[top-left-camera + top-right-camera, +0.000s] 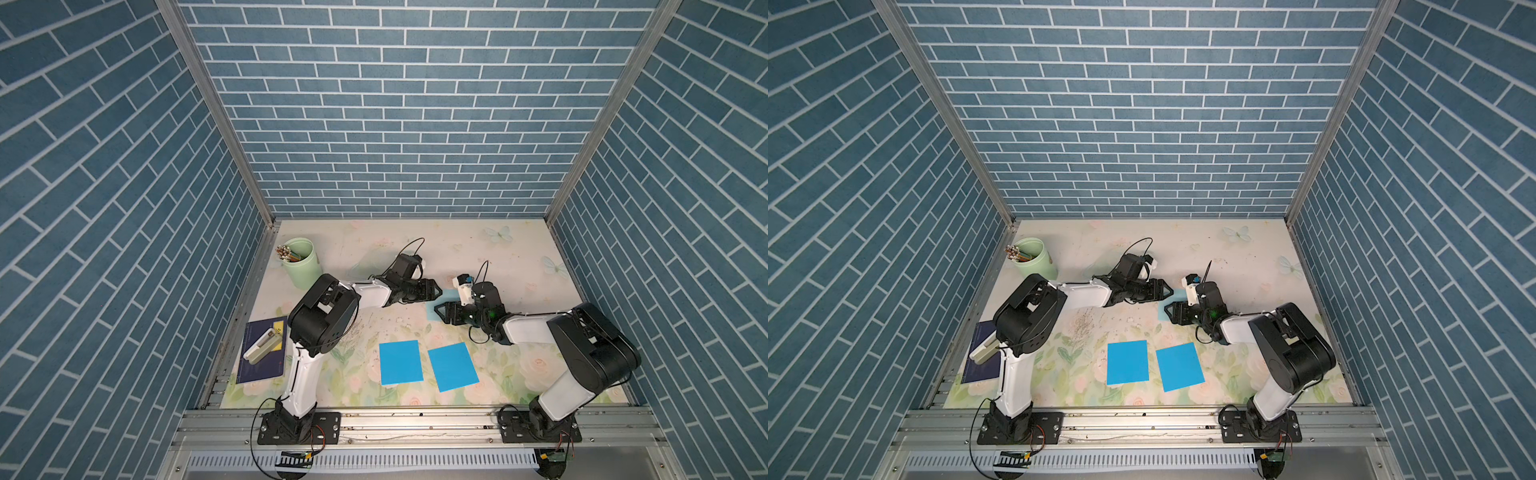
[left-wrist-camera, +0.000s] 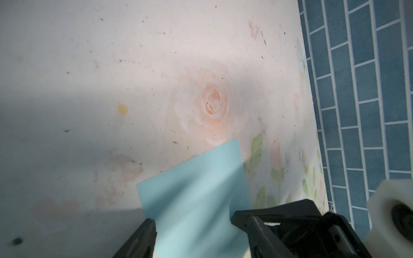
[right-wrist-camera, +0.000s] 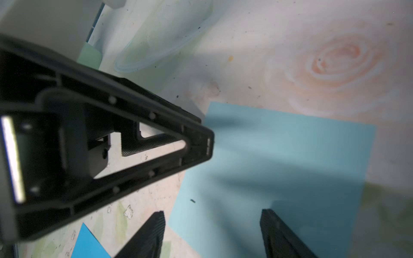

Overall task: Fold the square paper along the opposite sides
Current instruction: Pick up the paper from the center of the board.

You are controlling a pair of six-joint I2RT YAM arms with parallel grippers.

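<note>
Pale blue paper (image 3: 290,156) flat on table (image 3: 257,73), directly under both tips. Right gripper (image 3: 212,211): jaws apart, straddling sheet edge, nothing clamped. Left gripper (image 1: 435,290): jaws apart, tip over opposite edge, facing right gripper. Both arms equally near; edge pinch likely next.

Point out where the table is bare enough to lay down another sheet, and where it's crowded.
Bare: the back strip of the table, from the green cup to the right wall. Crowded: the middle, where left gripper and right gripper face each other over the pale paper; the front, with two bright blue sheets; the left edge, with the book.
</note>
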